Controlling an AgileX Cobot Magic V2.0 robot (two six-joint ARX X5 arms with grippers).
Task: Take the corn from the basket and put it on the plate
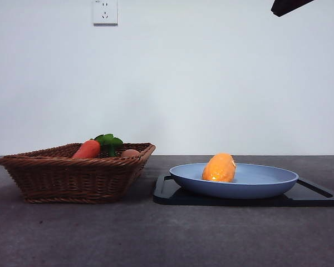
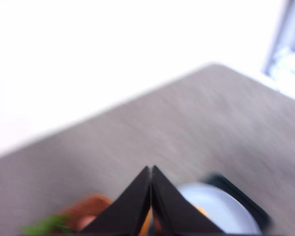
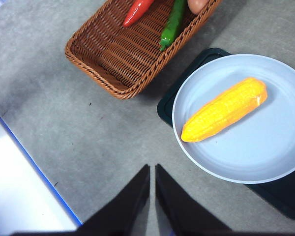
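The orange-yellow corn (image 1: pixel 219 167) (image 3: pixel 225 109) lies on its side in the light-blue plate (image 1: pixel 267 181) (image 3: pixel 265 157), free of both grippers. Left of the plate stands the brown wicker basket (image 1: pixel 72 178) (image 3: pixel 118 59). My right gripper (image 3: pixel 152 169) hangs high above the table, nearer than the plate and basket, shut and holding nothing. The left gripper (image 2: pixel 151 171) is also raised and shut on nothing; its view is blurred, with the plate (image 2: pixel 221 206) behind its jaws. In the front view only a black arm tip (image 1: pixel 286 5) shows at the top right.
A red pepper (image 1: pixel 87 149) (image 3: pixel 137 11), a green pepper (image 1: pixel 108 142) and a pale egg-like ball (image 1: pixel 130 153) lie in the basket. The plate rests on a flat black tray (image 1: pixel 323 196) (image 3: pixel 280 196). A wall socket (image 1: pixel 105 11) sits high on the white wall.
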